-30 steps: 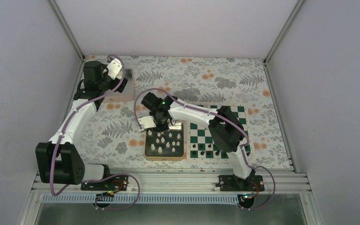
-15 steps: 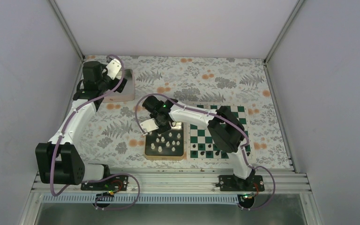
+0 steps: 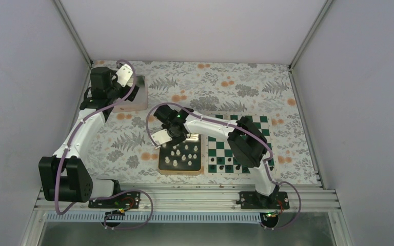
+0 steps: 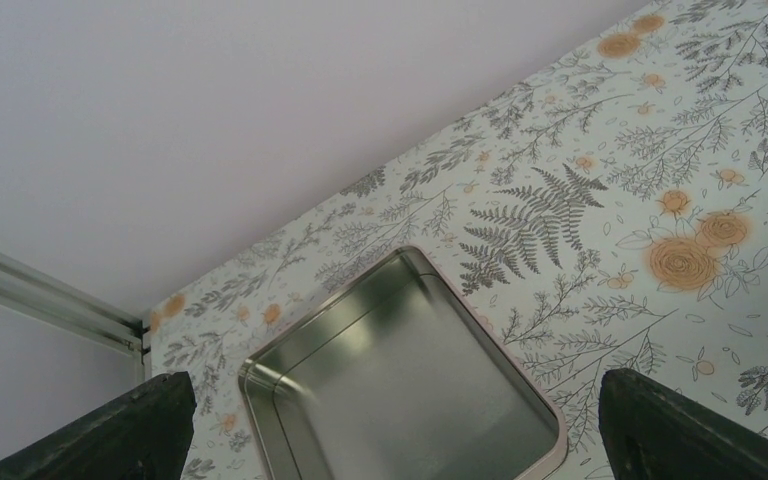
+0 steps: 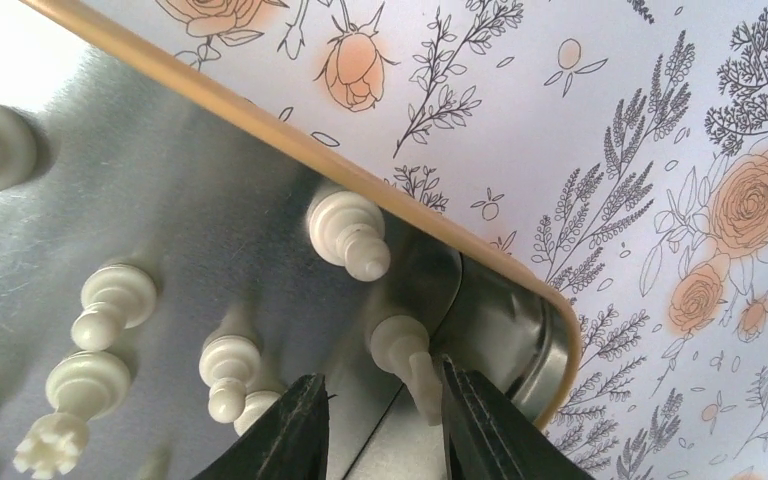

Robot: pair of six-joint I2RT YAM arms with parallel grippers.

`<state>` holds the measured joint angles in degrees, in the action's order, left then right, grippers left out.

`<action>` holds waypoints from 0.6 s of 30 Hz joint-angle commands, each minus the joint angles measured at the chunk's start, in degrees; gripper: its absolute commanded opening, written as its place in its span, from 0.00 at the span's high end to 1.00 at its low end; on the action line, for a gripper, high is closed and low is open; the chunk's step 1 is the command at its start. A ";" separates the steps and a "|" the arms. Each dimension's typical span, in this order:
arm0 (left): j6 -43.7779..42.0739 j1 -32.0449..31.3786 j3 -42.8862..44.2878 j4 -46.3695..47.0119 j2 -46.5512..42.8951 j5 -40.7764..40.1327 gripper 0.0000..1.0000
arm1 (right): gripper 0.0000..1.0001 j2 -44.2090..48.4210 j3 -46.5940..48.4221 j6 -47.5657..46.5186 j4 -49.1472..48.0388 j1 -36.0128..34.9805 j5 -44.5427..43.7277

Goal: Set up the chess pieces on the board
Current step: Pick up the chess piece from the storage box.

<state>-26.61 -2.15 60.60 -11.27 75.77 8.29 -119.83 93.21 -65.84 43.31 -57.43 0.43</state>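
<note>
Several tiny white chess pieces point(image 3: 182, 154) stand in a gold-rimmed tray point(image 3: 180, 171) left of the green and white board point(image 3: 216, 146). My right gripper point(image 3: 176, 136) hangs over the tray's far part, jaws open. In the right wrist view the gripper point(image 5: 385, 420) straddles one white piece point(image 5: 405, 355) near the tray corner. That piece lies against the right finger point(image 5: 480, 420), and the left finger is apart from it. More white pieces point(image 5: 345, 232) stand close by. My left gripper point(image 3: 120, 96) is open and empty at the far left.
An empty silver tin point(image 4: 400, 390) lies under the left gripper point(image 4: 400, 432) at the far-left corner, close to the wall. Black pieces point(image 3: 220, 168) stand on the board's near rows. The right arm covers much of the board. The tray rim point(image 5: 360, 175) runs just beyond the right fingers.
My right gripper has stayed over the tray's far part. The left arm has not moved.
</note>
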 commanded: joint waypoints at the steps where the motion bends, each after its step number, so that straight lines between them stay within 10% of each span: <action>1: -0.99 0.28 -0.66 1.61 -0.96 1.38 0.00 | 0.68 1.32 1.26 -1.85 -0.06 -1.31 -1.63; 18: -1.16 0.35 -0.32 1.05 -0.66 2.98 0.00 | 0.68 0.80 8.46 2.56 15.23 -1.03 6.07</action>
<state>-27.03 -2.00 60.60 -11.27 75.77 9.63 -119.98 99.66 -65.47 50.48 -58.43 1.39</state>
